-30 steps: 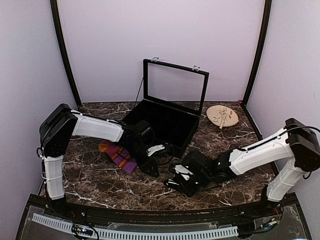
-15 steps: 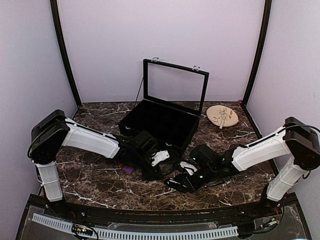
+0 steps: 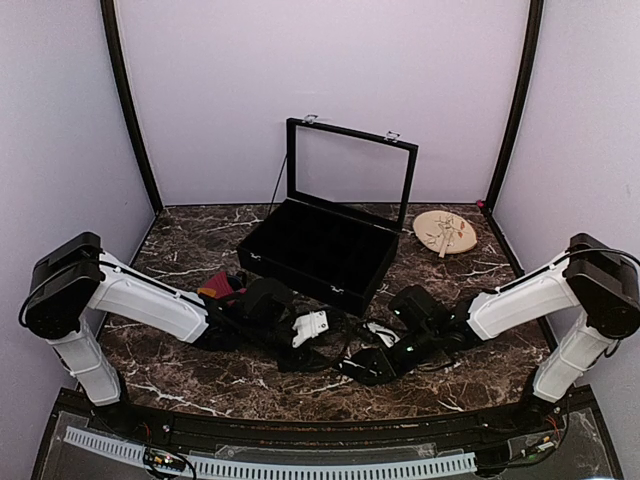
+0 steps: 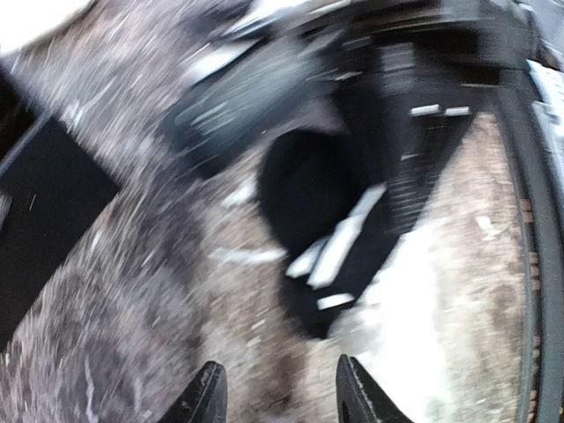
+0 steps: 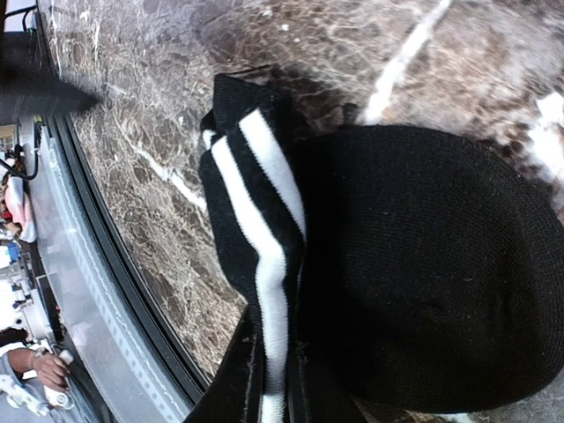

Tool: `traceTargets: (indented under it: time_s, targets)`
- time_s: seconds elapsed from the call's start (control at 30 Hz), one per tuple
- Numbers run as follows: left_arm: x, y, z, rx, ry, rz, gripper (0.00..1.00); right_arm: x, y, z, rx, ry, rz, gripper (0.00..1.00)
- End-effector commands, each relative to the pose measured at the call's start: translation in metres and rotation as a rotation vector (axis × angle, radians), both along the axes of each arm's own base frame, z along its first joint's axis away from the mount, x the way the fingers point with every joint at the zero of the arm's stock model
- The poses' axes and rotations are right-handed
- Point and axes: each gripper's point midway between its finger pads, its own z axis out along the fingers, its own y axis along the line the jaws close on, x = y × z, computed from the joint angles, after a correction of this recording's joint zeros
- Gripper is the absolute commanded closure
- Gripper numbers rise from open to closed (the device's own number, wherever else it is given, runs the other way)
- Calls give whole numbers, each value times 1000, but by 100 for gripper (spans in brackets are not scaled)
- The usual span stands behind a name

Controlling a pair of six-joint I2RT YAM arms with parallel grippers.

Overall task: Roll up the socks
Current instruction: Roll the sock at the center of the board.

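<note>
The marble table [image 3: 180, 365] is filling the lower half of the top view. An open black case [image 3: 320, 245] is standing in the middle of it, with its lid raised toward the back wall. The left arm [image 3: 140, 300] is reaching low across the table from the left edge toward the centre. The right arm [image 3: 515, 300] is reaching in from the right edge, so both wrists are coming close together just in front of the case. A round wooden plate [image 3: 445, 232] is lying to the upper right of the case, well apart from the arms. The striped sock [image 3: 218, 287] is lying left of centre, mostly hidden behind the left arm, and only a red and orange bit is showing. The black sock [image 5: 423, 264] is lying on the table in front of the case, between the two grippers. In the right wrist view it is filling the right half of the frame as a rounded bundle, and its white-striped cuff is running down to the bottom edge. The right gripper [image 5: 271, 379] is pinching this cuff between its closed fingers. The left gripper [image 4: 280, 401] is showing at the bottom of its blurred wrist view, near the black sock. Its fingers are standing apart and only marble is showing between them.
</note>
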Motion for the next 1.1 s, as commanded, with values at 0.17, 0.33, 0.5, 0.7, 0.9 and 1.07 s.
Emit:
traceTargets:
  time_s: [0.17,0.33,0.5,0.7,0.9,1.07]
  targets:
    - [-40,-28,13,-49,-189,-239,53,-3,-13,-9,-23,72,-30,93]
    - [-41,-38,8,-24,-241,-272,52,-5,-14,-10,-20,78,-29,93]
    - [-33,-51,0,43,-355,-293,52,-6,-14,-9,-19,84,-27,93]
    - [-30,-60,-15,101,-416,-333,52,-9,-15,-11,-20,92,-24,93]
    - [-28,-56,-30,172,-446,-374,53,-10,-16,-11,-18,96,-16,93]
    - [-25,-50,-39,221,-460,-382,55,-11,-14,-9,-11,97,-9,93]
